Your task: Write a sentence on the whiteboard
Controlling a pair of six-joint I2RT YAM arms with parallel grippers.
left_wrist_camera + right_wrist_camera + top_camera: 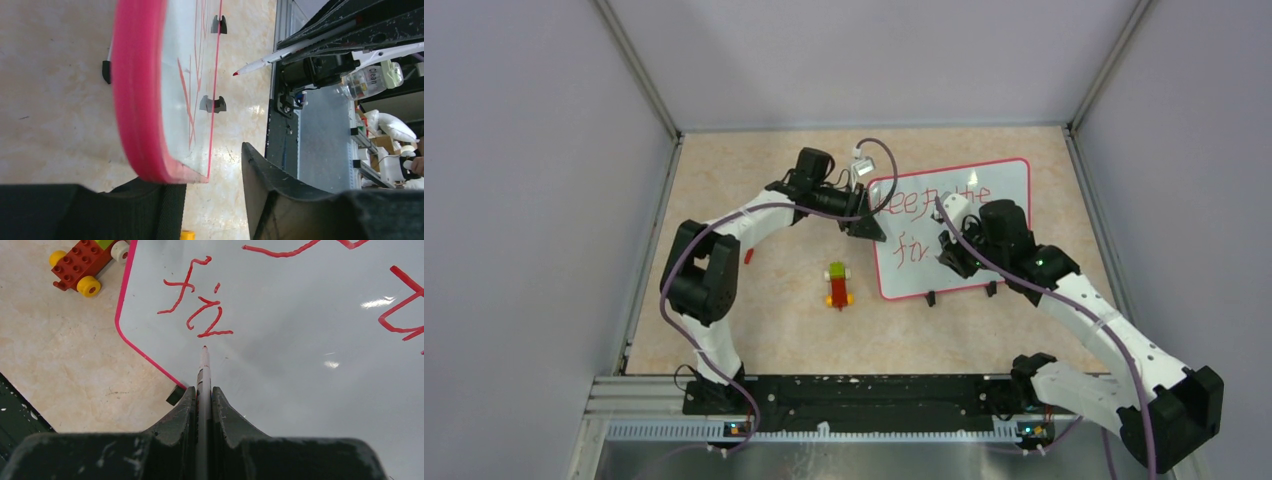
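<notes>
Speckled beige tabletop (774, 340), with the glossy whiteboard (909, 278), thin pink rim and rounded corners, propped up on its far right part. Left gripper (869, 220) has its matte black jaws apart, straddling the board's left edge. Right gripper (202, 390) is pinched tight on a slim red-tipped marker (204, 365), its tip just right of the scrawled "fir".

Toy brick car (837, 286), small red piece (748, 256)

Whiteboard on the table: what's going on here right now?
The right tool is shut on a red marker, with the tip just right of a half-written second line, "fir", on the whiteboard. The left tool sits open astride the whiteboard's left edge. A toy brick car lies beside it.
</notes>
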